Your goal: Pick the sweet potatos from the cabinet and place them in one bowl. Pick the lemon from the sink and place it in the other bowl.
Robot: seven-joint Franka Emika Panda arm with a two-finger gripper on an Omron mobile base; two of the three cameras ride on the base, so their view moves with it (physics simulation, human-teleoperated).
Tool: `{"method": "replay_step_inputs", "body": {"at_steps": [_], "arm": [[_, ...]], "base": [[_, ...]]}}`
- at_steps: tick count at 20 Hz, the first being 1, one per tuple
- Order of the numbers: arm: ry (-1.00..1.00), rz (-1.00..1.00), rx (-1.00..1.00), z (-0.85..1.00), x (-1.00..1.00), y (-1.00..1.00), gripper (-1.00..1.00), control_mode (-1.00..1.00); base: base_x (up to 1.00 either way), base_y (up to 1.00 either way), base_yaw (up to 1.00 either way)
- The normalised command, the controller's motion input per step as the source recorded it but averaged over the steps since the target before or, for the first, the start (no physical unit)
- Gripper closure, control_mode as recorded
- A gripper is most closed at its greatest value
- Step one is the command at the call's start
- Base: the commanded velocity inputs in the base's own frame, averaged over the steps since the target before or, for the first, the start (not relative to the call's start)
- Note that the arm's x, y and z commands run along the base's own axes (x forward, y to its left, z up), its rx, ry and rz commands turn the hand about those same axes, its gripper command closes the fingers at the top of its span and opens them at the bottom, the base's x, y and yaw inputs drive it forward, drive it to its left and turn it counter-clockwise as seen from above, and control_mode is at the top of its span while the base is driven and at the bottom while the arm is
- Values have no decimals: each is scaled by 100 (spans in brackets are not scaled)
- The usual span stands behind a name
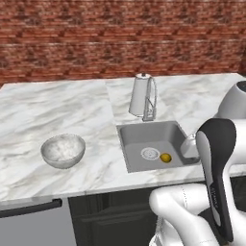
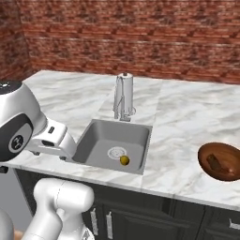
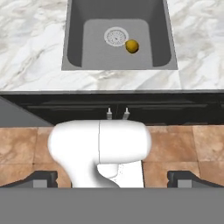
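Right base view, lemon in sink, sweet potato in wooden bowl

Red-brown brick wall runs behind the whole bench, mortar lines horizontal, continuing onto a side wall at the left corner in the right base view. Bench top is white marble with grey veining, a seam running front to back near its middle. A paper towel roll on a stand sits upright at the back of the bench. Dark charcoal base cabinets below, with short silver handles on the doors. A grey appliance front with a dark bar handle at the lower left. Floor is brown-orange tile. Light is even, flat, soft shadows.
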Motion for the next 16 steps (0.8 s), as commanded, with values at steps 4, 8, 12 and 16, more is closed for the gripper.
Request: {"method": "replay_step_inputs", "body": {"at_steps": [4, 8, 12, 16], "arm": [[0, 0, 0, 0, 0, 0, -100, 100], [0, 0, 0, 0, 0, 0, -100, 100], [0, 0, 0, 0, 0, 0, -100, 100], [0, 0, 0, 0, 0, 0, -100, 100]], "base": [[17, 33, -11], [31, 10, -4], [41, 8, -3], [40, 12, -4]]}}
